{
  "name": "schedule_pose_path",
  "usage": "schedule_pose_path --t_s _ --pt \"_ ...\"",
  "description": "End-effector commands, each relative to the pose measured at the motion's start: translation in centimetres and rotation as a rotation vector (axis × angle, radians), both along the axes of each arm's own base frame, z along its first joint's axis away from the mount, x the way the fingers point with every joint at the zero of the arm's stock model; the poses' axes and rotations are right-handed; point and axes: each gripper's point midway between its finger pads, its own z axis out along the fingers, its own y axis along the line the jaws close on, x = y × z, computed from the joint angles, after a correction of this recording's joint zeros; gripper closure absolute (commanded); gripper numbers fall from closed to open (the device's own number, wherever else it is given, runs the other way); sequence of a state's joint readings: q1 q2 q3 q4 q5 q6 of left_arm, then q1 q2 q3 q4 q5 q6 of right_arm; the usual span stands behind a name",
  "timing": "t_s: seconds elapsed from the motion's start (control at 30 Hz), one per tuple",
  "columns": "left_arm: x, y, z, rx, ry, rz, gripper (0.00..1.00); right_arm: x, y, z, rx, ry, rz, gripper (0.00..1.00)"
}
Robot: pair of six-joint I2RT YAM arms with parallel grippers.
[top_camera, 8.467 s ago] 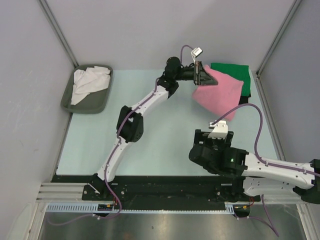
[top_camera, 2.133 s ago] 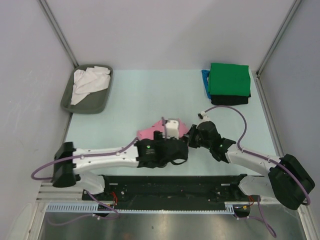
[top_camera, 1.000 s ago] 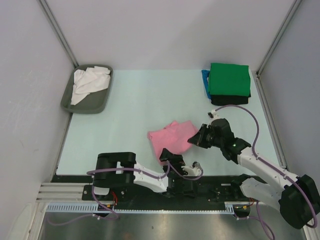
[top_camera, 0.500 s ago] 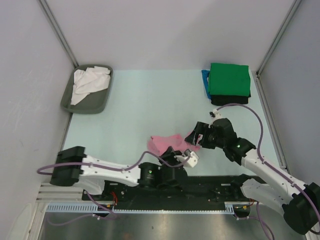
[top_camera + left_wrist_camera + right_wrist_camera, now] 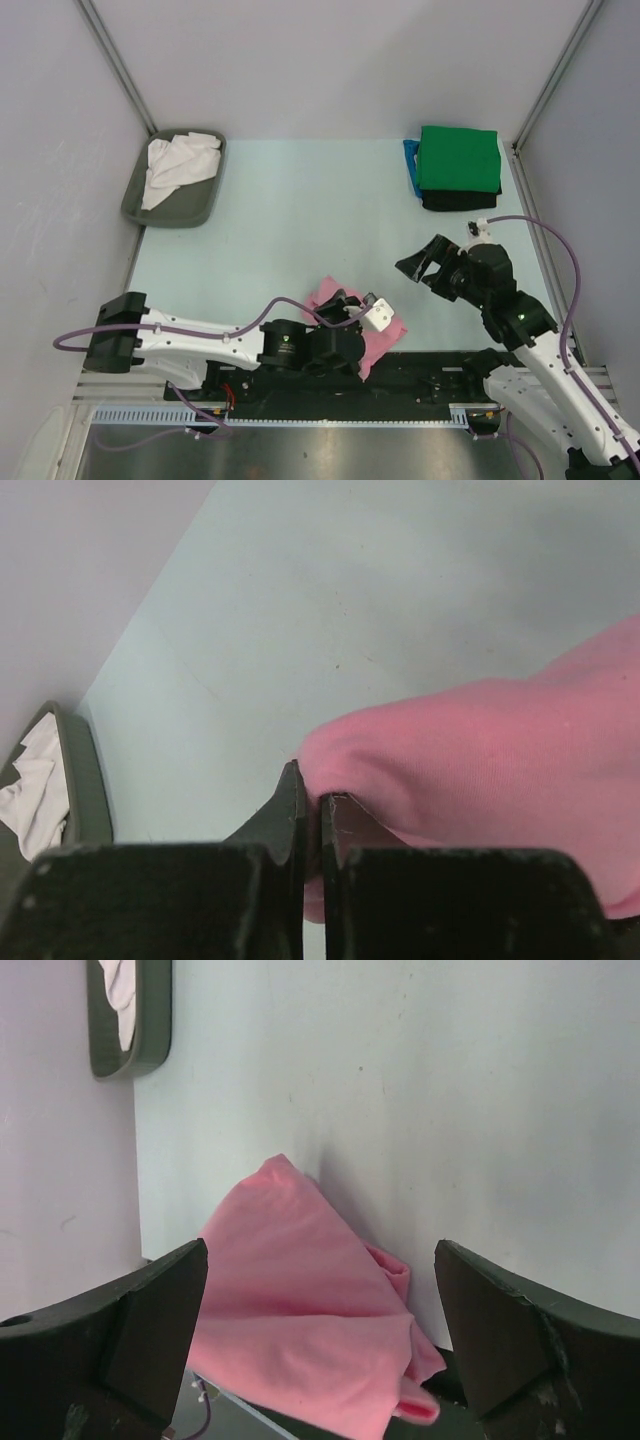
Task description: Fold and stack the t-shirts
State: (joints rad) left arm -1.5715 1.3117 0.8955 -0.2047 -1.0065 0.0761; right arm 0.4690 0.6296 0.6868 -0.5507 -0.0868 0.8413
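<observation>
Overhead, the pale mint-green table top is enclosed by plain grey walls with metal corner posts. The crumpled pink cloth t-shirt hangs in the air over the near edge, largely covered by the left arm. The left gripper is clamped on a fold of it. The right gripper hangs spread wide, holding nothing. Far right, a folded green t-shirt tops a black t-shirt. A blue t-shirt shows only as a sliver. A white t-shirt lies bunched in the grey rounded plastic tray.

Pale table, grey tray (far left), folded stack, pink shirt
</observation>
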Motion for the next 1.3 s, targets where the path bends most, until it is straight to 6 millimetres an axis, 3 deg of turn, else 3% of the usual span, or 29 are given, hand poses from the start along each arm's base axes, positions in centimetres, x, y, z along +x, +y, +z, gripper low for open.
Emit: schedule_pose_path --t_s 0.0,0.13,0.17,0.2,0.27,0.3,0.33,0.37,0.4,0.5,0.57,0.6,0.67,0.7,0.77,0.8,0.93,1.03,1.17,1.27 --pt "1.8 -0.9 1.3 0.009 -0.055 0.023 1.0 0.7 -1.0 0.4 -0.018 0.004 -0.043 0.0" --pt "5.5 -3.3 3.9 -0.029 -0.102 0.029 1.0 1.9 -1.5 -0.7 -0.057 0.031 -0.059 0.0" --pt "7.4 -3.2 4.5 -0.04 -0.111 0.058 1.0 2.1 -1.5 -0.7 -0.061 0.025 -0.06 0.0" --pt "8.6 -3.9 6.6 -0.083 -0.132 0.068 1.0 2.3 -1.6 -0.8 -0.065 0.025 -0.061 0.0" --pt "12.1 -4.6 7.8 -0.085 -0.16 0.096 1.0 2.6 -1.9 -0.8 -0.073 0.019 -0.071 0.0" --pt "13.5 -5.4 10.8 -0.14 -0.184 0.11 1.0 2.7 -2.0 -1.0 -0.079 0.022 -0.075 0.0" --pt "14.8 -6.1 10.7 -0.103 -0.197 0.114 1.0 2.8 -2.1 -0.9 -0.079 0.019 -0.081 0.0" --pt "16.3 -6.1 11.8 -0.11 -0.212 0.124 1.0 2.8 -2.1 -0.9 -0.082 0.017 -0.08 0.0" --pt "16.9 -6.6 14.9 -0.158 -0.242 0.13 1.0 2.8 -2.2 -0.7 -0.083 0.008 -0.081 0.0" --pt "17.2 -7.4 17.9 -0.148 -0.287 0.096 1.0 2.6 -3.0 -0.3 -0.099 -0.023 -0.103 0.0" --pt "16.6 -7.1 18.5 -0.155 -0.286 0.073 1.0 2.3 -3.6 -0.3 -0.119 -0.029 -0.119 0.0" --pt "16.1 -6.9 16.2 -0.113 -0.251 0.058 1.0 2.1 -3.9 -0.1 -0.123 -0.039 -0.124 0.0" --pt "14.3 -6.6 14.1 -0.091 -0.212 0.017 1.0 1.6 -4.2 -0.4 -0.135 -0.03 -0.125 0.0" --pt "13.3 -6.2 10.1 -0.028 -0.165 0.005 1.0 1.5 -4.4 -0.3 -0.14 -0.035 -0.125 0.0" --pt "9.7 -6.8 6.7 0.022 -0.124 -0.064 1.0 1.2 -4.5 -0.7 -0.153 -0.021 -0.123 0.0" --pt "8.3 -6.2 2.8 0.08 -0.083 -0.079 1.0 1.2 -4.6 -0.8 -0.158 -0.016 -0.125 0.0" --pt "1.2 -6.5 -7.1 0.254 0.011 -0.157 1.0 0.5 -4.7 -1.7 -0.182 0.018 -0.106 0.0" --pt "-2.7 -6.7 -10.3 0.307 0.019 -0.187 1.0 -0.1 -5.1 -1.8 -0.189 0.026 -0.11 0.0" --pt "-4.9 -7.0 -11.0 0.274 0.057 -0.194 1.0 -1.9 -3.5 -1.4 -0.085 0.067 -0.051 0.0" --pt "-5.2 -6.6 -10.8 0.252 0.053 -0.174 1.0 -3.6 -4.0 -2.3 -0.084 0.114 -0.057 0.0"
